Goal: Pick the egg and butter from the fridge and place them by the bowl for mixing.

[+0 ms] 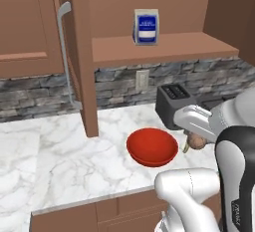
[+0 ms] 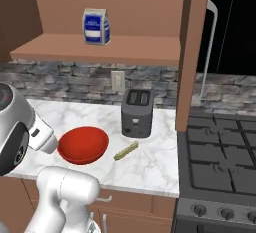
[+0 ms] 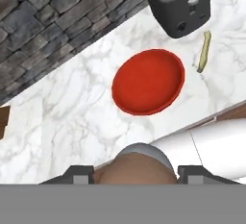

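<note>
My gripper [image 3: 134, 176] is shut on the dark brown egg [image 3: 134, 168], which bulges between the two fingertips [image 3: 77, 174] in the hand view. In the left base view the gripper [image 1: 197, 143] hangs above the counter's front edge, near the bowl's right side, with the egg [image 1: 199, 141] under the white hand. The glossy red bowl [image 1: 152, 147] [image 2: 83, 144] [image 3: 149, 81] stands on the marble counter. The olive-yellow butter [image 2: 126, 151] [image 3: 204, 51] lies flat on the counter just right of the bowl, in front of the toaster. The fridge is out of view.
A dark grey toaster [image 2: 137, 113] [image 1: 174, 104] stands behind the bowl by the stone backsplash. A blue-and-white carton [image 1: 146, 27] sits on the wooden shelf above. A tall wooden panel [image 1: 84, 61] rises left of the bowl. A stove [image 2: 220, 157] adjoins the counter's right end.
</note>
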